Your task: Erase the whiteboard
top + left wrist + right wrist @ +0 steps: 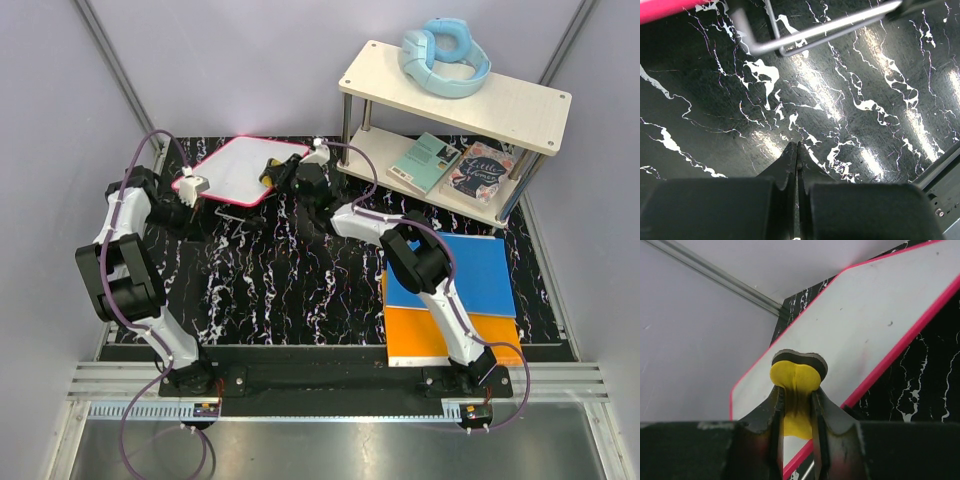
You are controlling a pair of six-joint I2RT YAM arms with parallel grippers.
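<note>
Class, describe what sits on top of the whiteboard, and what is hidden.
A yellow eraser, clamped in the right gripper, sits over the whiteboard near its pink rim. The visible surface shows no writing. The patch beneath the eraser is covered.

Bright, even light; glare streaks on table (pixel 875 155) (left wrist); jaws blurred.

The whole table (pixel 290 280) is seen from high above and behind, with the whiteboard (pixel 240 172) at back left. The board's face is viewed closely by the right wrist camera. Only its pink rim is caught by the left wrist camera, looking down at the tabletop beside it.
</note>
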